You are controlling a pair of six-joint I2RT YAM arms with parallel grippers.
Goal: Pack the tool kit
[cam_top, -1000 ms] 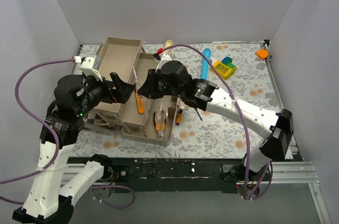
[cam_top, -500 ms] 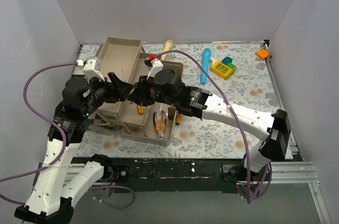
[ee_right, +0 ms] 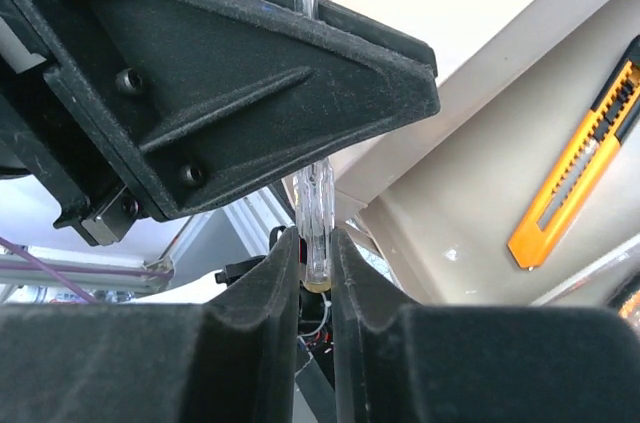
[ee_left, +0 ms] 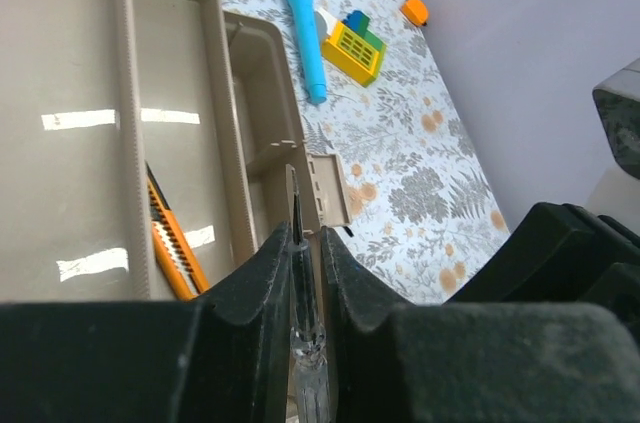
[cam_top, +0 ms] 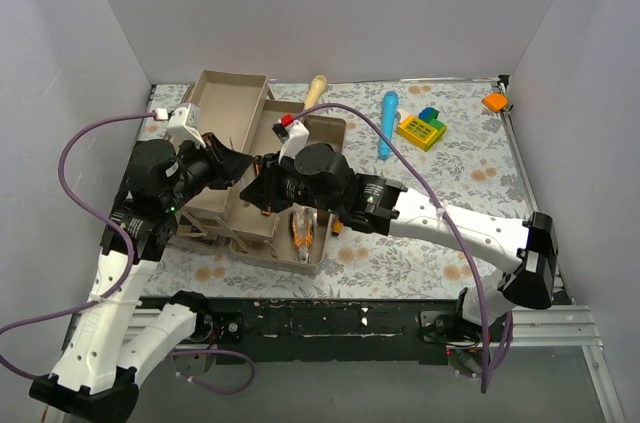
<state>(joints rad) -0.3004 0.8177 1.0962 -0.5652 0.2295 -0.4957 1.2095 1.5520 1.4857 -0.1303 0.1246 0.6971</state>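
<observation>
One screwdriver (ee_left: 298, 283) between both jaws

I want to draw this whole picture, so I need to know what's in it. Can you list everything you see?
toolbox: 1, tan, open at the left-middle of the table
utility knife: 1, orange, lying in a toolbox tray
pliers: 1, orange-and-black handles, in the front compartment
screwdriver: 1, clear handle, held over the toolbox
blue tool: 1, blue, on the cloth right of the toolbox
toy block: 1, yellow with blue and green bits, beside the blue tool
wooden handle: 1, tan, behind the toolbox
small orange thing: 1, far right corner
left gripper: 1, black, shut on the screwdriver
right gripper: 1, black, shut on the screwdriver's handle
</observation>
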